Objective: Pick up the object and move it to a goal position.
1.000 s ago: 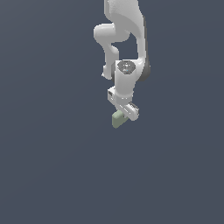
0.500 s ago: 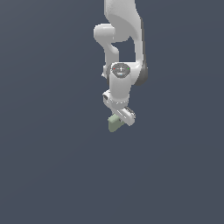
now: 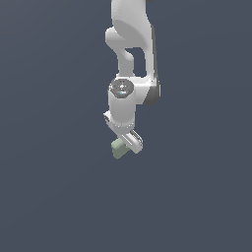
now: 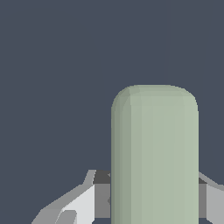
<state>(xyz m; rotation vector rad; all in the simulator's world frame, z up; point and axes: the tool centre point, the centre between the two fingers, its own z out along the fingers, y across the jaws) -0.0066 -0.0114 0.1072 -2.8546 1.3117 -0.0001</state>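
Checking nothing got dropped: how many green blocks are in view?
1. The sage-green block sits at the gripper, below the white arm in the exterior view; the wrist view shows it between the fingers. No others are visible.

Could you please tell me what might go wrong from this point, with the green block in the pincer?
1. The green block sticks out well past the pincer, so it could pivot or slip during travel.
2. In the wrist view the block fills much of the frame, which may hide the spot where it should go.
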